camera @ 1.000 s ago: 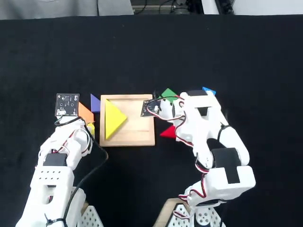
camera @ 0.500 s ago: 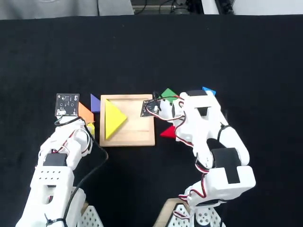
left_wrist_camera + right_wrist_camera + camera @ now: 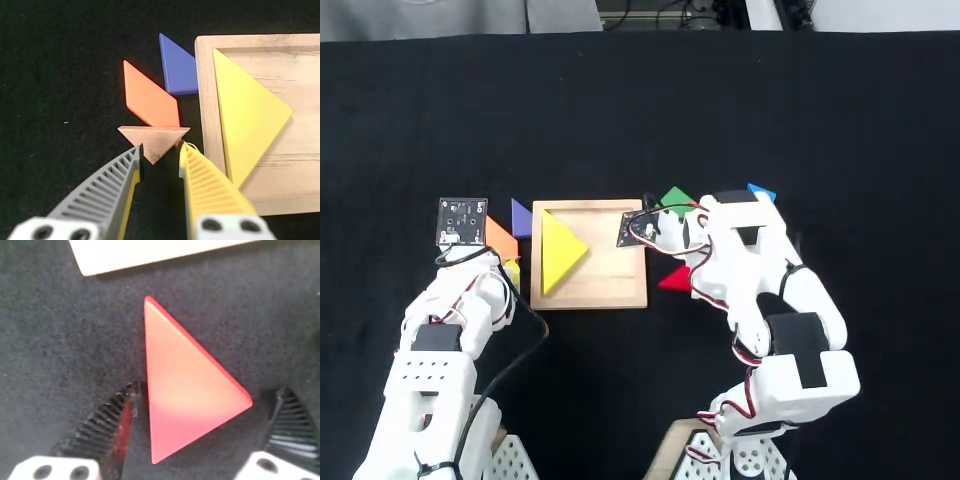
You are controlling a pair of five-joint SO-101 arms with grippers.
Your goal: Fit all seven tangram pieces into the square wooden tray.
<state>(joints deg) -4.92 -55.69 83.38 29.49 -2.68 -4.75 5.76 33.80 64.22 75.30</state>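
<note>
Left and right of the square wooden tray [image 3: 610, 285], each claw sits low over one loose tangram piece.
Off the tray's left edge, the left gripper [image 3: 160, 150] is parted only narrowly, its fingers [image 3: 200, 175] flanking the point of a small wooden triangle [image 3: 154, 140], with a slim gap on the yellow finger's side. An orange parallelogram [image 3: 150, 100] and a blue triangle [image 3: 177, 67] lie beside that same edge, and a large yellow triangle [image 3: 245, 115] rests inside the tray. Off the tray's right edge, the right gripper [image 3: 207, 390] is spread wide astride a flat-lying red triangle [image 3: 185, 395], gripping nothing.
</note>
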